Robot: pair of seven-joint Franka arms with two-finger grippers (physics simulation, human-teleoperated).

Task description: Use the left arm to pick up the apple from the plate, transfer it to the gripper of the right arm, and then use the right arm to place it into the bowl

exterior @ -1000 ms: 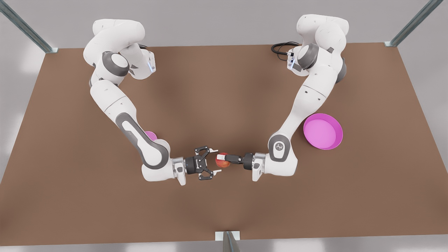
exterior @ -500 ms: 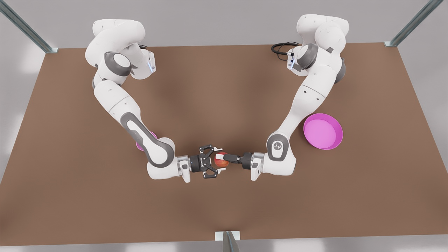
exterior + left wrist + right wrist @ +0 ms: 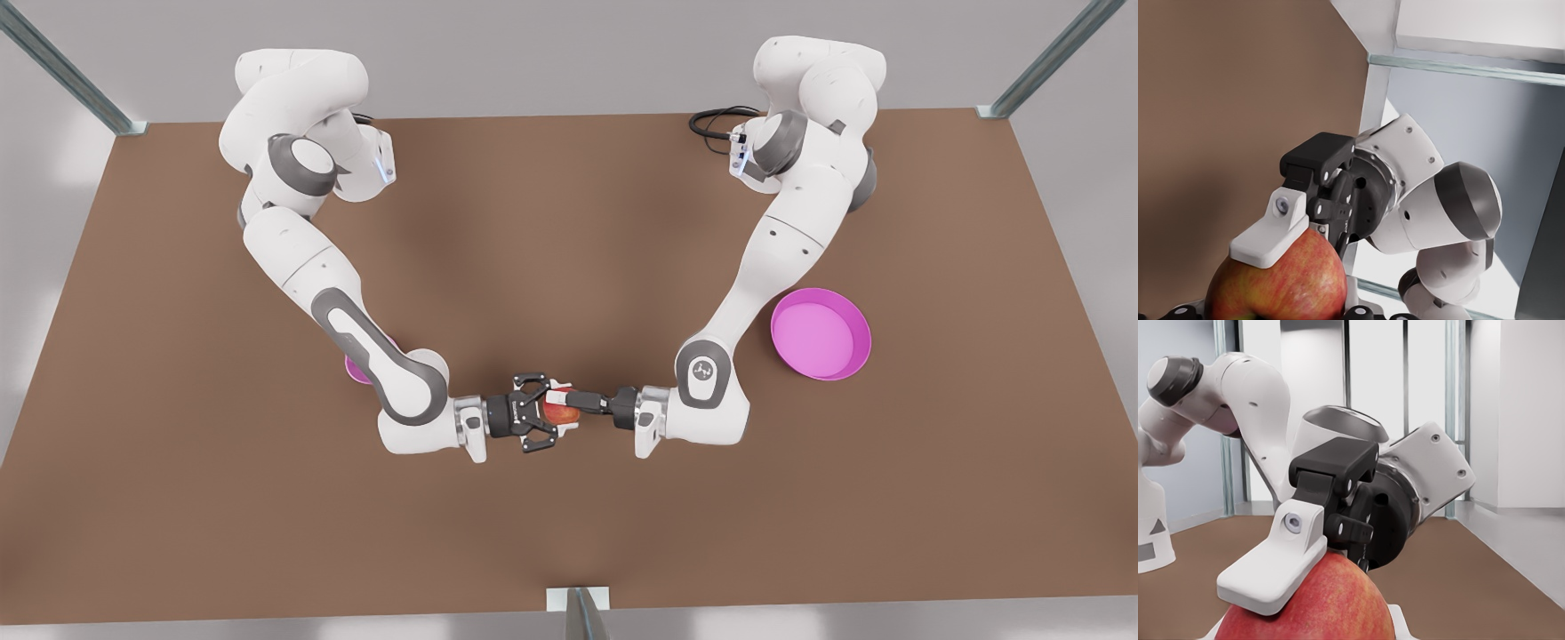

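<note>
Left gripper (image 3: 569, 405), reaching in from the front view's right, is clamped on the apple (image 3: 564, 415) and holds it in the air above the middle of the table (image 3: 569, 222), well back from its front edge. Right gripper (image 3: 544, 415) meets it head-on from the front view's left, turned a quarter turn to the other. Its fingers are narrowed around the same fruit, and in the left wrist view one of its white pads (image 3: 1269, 237) lies flat on the apple's skin. The opposite pad is hidden behind the fruit, so I take the second grip as closed but not proven. In the right wrist view the left gripper's pad (image 3: 1271, 577) likewise sits on the apple, so both arms seem to share the load and the handover is at its midpoint. The open pink dish (image 3: 820, 334) beside the left arm is probably the emptied plate. The pink sliver (image 3: 357, 368) under the right forearm is likely the bowl. The main risk is the left gripper letting go before the right one bears evenly, since a round, smooth apple pinched off-centre could roll out and drop to the table. If either arm pulls while both are clamped, the fruit may twist loose.
</note>
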